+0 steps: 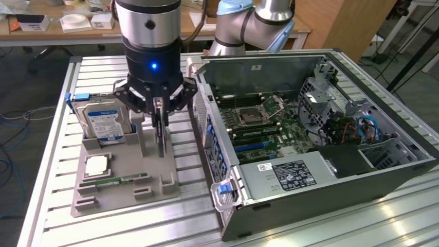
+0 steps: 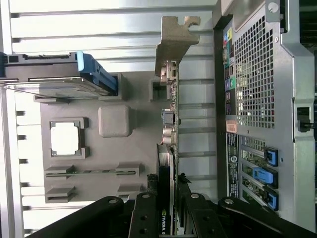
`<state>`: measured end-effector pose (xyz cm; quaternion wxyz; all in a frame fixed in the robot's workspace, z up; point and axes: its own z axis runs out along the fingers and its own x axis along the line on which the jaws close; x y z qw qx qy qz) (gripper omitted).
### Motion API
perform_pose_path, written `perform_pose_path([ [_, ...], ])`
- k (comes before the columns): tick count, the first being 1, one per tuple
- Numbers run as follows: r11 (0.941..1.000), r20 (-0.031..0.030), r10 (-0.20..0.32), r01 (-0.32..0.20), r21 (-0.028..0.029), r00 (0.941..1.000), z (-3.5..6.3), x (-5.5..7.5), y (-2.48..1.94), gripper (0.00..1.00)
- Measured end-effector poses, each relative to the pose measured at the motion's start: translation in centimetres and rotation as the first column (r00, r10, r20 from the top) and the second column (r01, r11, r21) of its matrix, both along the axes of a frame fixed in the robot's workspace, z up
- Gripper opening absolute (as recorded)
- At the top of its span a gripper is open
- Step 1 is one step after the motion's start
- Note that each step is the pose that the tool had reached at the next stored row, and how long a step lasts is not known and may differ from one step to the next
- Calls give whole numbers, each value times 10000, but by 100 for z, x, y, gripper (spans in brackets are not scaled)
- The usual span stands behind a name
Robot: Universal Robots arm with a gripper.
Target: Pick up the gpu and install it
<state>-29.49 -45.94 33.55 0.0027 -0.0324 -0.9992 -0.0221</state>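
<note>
Right now the gripper (image 1: 160,107) (image 2: 167,208) hangs over the grey tray (image 1: 123,194) (image 2: 133,153), its jaws clenched on the gpu (image 1: 162,136) (image 2: 166,171), which stands on its long edge above the tray's side nearest the computer case (image 1: 329,198) (image 2: 257,99). Whether the card's lower edge touches the tray I cannot tell. A narrow strip of slatted counter (image 1: 55,154) (image 2: 99,29) separates the tray's edge from the case's perforated rear wall. On the card's other side, a tall grey post of the tray stands between it and the upright hard drive (image 1: 103,123) (image 2: 49,74). The case lies with its open side up, its rim unobstructed.

Seen edge-on in the wrist view, the card is thin, with a green board, a black cooler face carrying a green logo between the jaws, and a silver end bracket that juts past the tray's edge over the counter. A square chip (image 1: 96,164) (image 2: 65,138) and a narrow memory stick (image 1: 113,181) (image 2: 84,171) lie flat in the tray, well apart from the card.
</note>
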Motion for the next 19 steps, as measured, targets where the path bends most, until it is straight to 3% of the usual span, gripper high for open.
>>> perform_pose_path([
  [10, 9998, 1, 184, -184, 1, 9998, 133, 0, 3, 26],
  [19, 9998, 0, 205, -205, -1, 9998, 359, 0, 9, 26],
])
